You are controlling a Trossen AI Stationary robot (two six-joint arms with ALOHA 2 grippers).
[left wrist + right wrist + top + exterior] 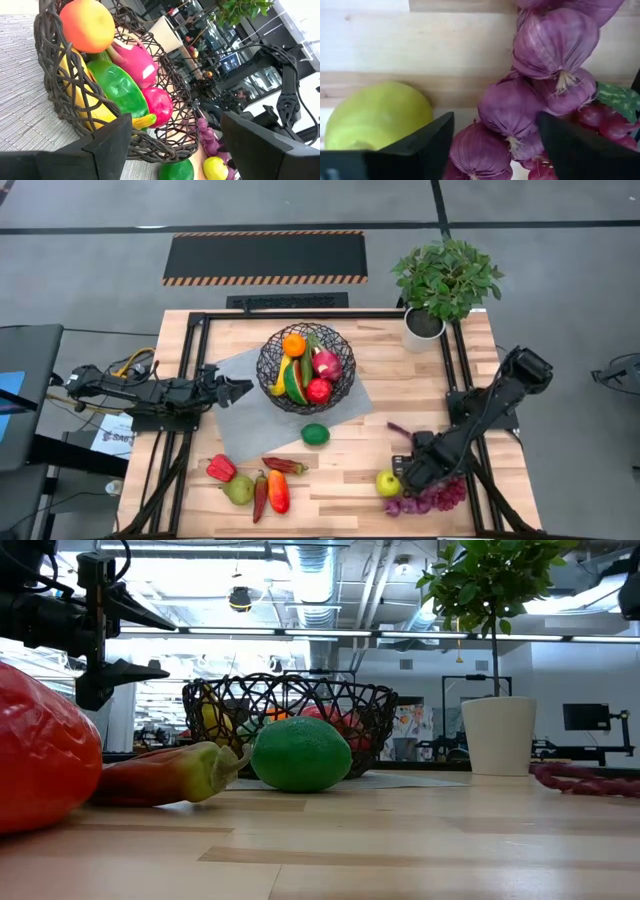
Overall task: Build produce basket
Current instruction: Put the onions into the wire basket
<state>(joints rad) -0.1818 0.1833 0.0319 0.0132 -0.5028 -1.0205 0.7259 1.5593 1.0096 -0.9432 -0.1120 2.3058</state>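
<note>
The black wire basket (305, 367) stands on a grey mat (235, 425) and holds an orange, a banana, a watermelon slice, a dragon fruit and a red apple. My left gripper (240, 388) waits level and open just left of it, with the basket wall (65, 100) ahead of it. My right gripper (412, 480) points down near the table's front right, open, over a cluster of purple bulbs (515, 105). Its fingers stand on either side of the cluster. A yellow-green apple (375, 117) lies beside it on the wood. My right gripper comes at the purple cluster (500, 150) from above with a finger (427, 147) on each side. The cluster lies on the table. Whether the fingers touch it, I cannot tell.
A lime (315, 434) lies in front of the basket. Red peppers (222, 468), a pear (238, 490) and more peppers (278, 490) lie at the front left. A potted plant (424, 325) stands at the far right. Red grapes with a green leaf (612, 100) lie beside the purple cluster.
</note>
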